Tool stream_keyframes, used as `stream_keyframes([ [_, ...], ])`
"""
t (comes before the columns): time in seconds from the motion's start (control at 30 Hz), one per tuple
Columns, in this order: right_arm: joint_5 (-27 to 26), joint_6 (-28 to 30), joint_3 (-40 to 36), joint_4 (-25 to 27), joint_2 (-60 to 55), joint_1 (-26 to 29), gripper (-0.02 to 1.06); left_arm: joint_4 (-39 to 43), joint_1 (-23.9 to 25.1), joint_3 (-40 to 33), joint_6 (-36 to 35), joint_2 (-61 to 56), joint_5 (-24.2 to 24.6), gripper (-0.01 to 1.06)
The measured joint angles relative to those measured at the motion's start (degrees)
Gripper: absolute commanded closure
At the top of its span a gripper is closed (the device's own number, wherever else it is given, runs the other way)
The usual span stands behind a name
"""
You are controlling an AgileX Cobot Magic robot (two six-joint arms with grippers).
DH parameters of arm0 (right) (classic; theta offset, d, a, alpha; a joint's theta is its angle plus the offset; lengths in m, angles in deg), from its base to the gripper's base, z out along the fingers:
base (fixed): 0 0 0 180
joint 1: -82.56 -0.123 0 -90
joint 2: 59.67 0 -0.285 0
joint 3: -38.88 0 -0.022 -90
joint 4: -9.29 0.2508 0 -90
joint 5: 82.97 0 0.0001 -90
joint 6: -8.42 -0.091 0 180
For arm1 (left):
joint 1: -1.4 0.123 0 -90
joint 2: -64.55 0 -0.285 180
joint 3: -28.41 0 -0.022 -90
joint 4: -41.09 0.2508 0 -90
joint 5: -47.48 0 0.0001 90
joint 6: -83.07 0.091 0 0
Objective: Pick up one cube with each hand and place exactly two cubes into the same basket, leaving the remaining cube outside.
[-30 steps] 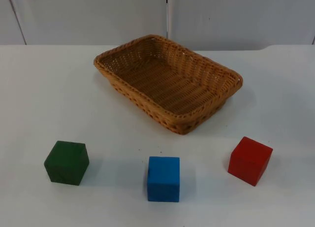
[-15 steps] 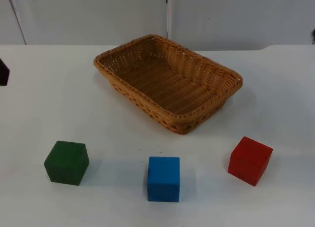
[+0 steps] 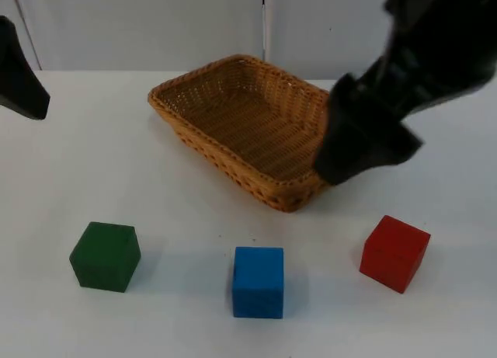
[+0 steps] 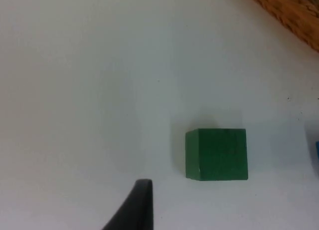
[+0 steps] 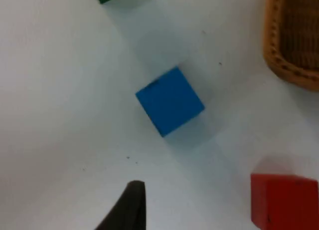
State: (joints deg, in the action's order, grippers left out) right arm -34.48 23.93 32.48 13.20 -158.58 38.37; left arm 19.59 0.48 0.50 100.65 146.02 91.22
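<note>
Progress: nothing placed | basket [image 3: 264, 129] empty | your three cubes untouched on the surface | both hands: empty, whether open or closed cannot tell

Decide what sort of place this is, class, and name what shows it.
Probably a robot test bench, not a home: a bare white table against a grey partition wall, with only a wicker basket and plain coloured cubes as props.

Plenty of bare white table [image 3: 93, 164] sat around the green cube [image 3: 106, 255], so nothing blocked it from 9 or 12 o'clock. The blue cube [image 3: 258, 281] and red cube [image 3: 394, 252] stood well apart, a wide gap between. The basket [image 3: 264, 129] was the only big obstacle, off at their 12 o'clock.
</note>
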Motion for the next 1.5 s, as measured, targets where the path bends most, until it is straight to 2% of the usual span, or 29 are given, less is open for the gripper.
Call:
stream_keyframes([
  [0.1, -0.1, 2.9, 3.3, -0.4, -4.5, -2.0, -0.01, -0.1, -2.2, 1.0, 0.2, 2.4, 0.1, 0.0],
  [0.23, -0.1, 5.7, 5.3, 0.3, -7.3, -2.1, -0.01, -0.1, -5.0, 1.6, 0.4, 5.5, -0.2, 0.0],
  [0.57, -2.5, 12.6, 5.9, 1.1, -12.9, -2.1, -0.01, 0.3, -8.9, 2.3, 0.5, 16.4, -4.1, 0.0],
  [0.9, -5.4, 16.4, 5.9, 3.5, -17.4, -3.1, -0.01, 0.3, -9.6, 2.3, 0.8, 25.3, -8.8, 0.0],
  [1.23, -8.8, 18.0, 5.9, 3.6, -23.2, -3.9, -0.01, -0.1, -9.6, 2.8, 1.7, 30.4, -10.7, 0.0],
  [1.5, -11.2, 18.1, 5.9, 3.6, -26.7, -3.9, -0.01, -3.0, -9.6, 2.8, 6.0, 31.9, -11.9, 0.0],
])
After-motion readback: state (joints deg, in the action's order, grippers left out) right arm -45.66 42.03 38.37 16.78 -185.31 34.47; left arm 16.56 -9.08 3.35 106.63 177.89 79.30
